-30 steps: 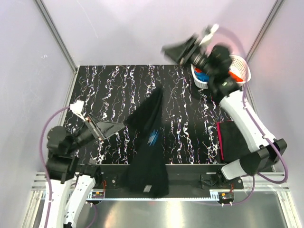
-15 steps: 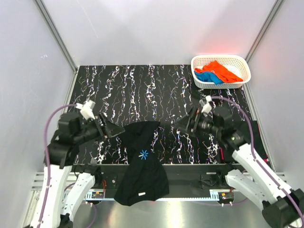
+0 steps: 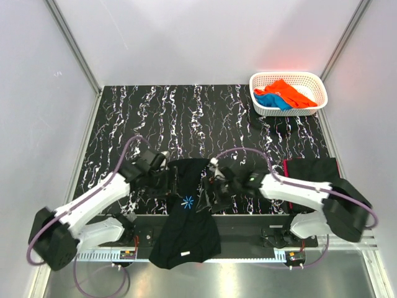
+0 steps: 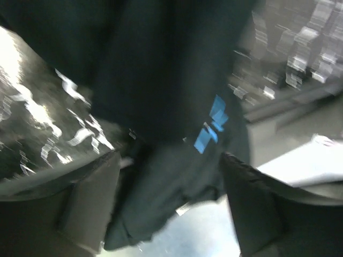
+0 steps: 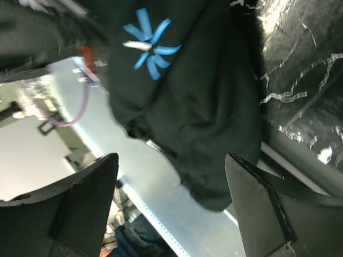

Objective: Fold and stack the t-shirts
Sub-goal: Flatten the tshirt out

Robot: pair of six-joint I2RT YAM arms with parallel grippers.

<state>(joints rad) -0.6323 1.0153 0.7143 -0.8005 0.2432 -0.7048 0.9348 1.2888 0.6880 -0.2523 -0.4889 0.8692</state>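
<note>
A large black t-shirt (image 3: 186,223) with a blue starburst mark (image 3: 187,202) lies at the table's near edge, its lower half hanging off the front. It also shows in the left wrist view (image 4: 171,96) and the right wrist view (image 5: 198,118). My left gripper (image 3: 166,181) is open over the shirt's upper left edge. My right gripper (image 3: 209,191) is open over its upper right edge. Neither holds cloth. Orange (image 3: 282,88) and blue (image 3: 273,100) shirts lie in the white basket (image 3: 314,81). A folded black shirt with a magenta edge (image 3: 310,180) lies at the right.
The black marbled table (image 3: 161,118) spans the middle. The basket stands at its far right corner. Grey walls close in on both sides. A metal rail (image 3: 248,261) runs below the table's front edge.
Both arms have swung in toward the middle and lowered to the black shirt's top edge. A second ago the right arm was high by the basket; the shirt dropped flatter and slid toward the front edge.
</note>
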